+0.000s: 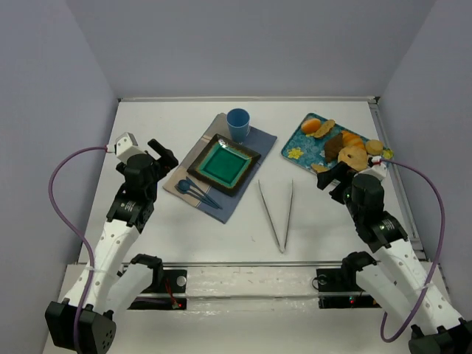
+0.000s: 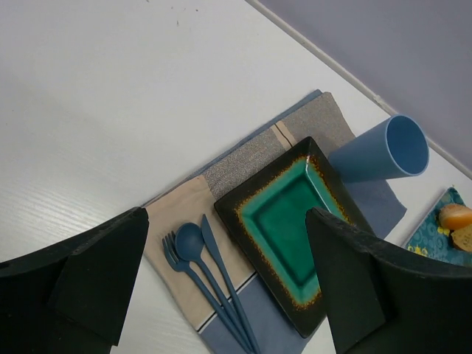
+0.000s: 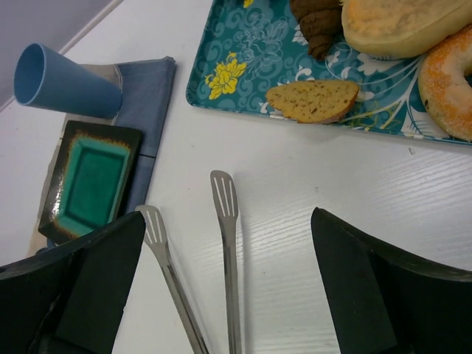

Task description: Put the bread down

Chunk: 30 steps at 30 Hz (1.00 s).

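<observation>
The bread point(image 3: 313, 101) is a small brown wedge-shaped slice lying at the near edge of the teal flowered tray point(image 3: 243, 44). In the top view the bread point(image 1: 320, 168) sits just beyond my right gripper point(image 1: 332, 178). That gripper point(image 3: 228, 287) is open and empty, hovering to the right of the metal tongs point(image 3: 226, 236), short of the tray. My left gripper point(image 1: 166, 157) is open and empty above the left end of the placemat, near the green square plate point(image 1: 223, 164). In the left wrist view its gripper point(image 2: 228, 295) frames the blue cutlery point(image 2: 203, 276) and the plate point(image 2: 287, 221).
The tray point(image 1: 299, 144) also holds a dark ridged pastry point(image 3: 313, 22), a pale bun point(image 3: 398, 26), a donut point(image 3: 450, 81) and orange rolls point(image 1: 313, 125). A blue cup point(image 1: 238, 123) stands behind the plate on the placemat point(image 1: 193, 155). The tongs point(image 1: 279, 210) lie mid-table.
</observation>
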### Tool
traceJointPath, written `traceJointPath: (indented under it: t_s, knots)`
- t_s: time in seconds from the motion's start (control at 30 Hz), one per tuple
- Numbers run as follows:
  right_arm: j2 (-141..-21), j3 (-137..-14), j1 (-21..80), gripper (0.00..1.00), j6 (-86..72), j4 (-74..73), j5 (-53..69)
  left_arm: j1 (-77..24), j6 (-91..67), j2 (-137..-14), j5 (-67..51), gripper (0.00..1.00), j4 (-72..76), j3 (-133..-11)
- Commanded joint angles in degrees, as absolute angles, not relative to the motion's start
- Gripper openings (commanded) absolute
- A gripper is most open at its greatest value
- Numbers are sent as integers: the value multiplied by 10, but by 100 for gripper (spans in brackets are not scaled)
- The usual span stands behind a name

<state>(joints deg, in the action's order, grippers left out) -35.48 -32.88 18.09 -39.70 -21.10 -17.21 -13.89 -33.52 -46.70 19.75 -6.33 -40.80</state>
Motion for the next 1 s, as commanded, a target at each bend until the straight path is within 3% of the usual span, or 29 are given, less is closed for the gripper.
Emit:
traceJointPath:
  t_s: [0.0,0.13,0.23,0.4,0.7,0.97]
  knots:
    - [-325,-336,183,100,-361,-206,-153,-142,-332,-459,209,99,-36,-405]
    - [-304,-327,183,100,-359,-208,-136,-142,-331,-455,207,99,-35,-405]
    - [-314,-341,183,100,-321,-220,-46,-142,-332,-451,200,99,-28,-402]
    - [-433,-388,199,100,-295,-250,59,-142,-329,-452,192,99,-20,-400]
    - [-653,-504,467,100,-302,-352,-160,-142,-335,-440,213,99,-22,-392]
    - [-752,-534,540,100,-386,-446,-215,-141,-334,-448,212,99,-21,-392]
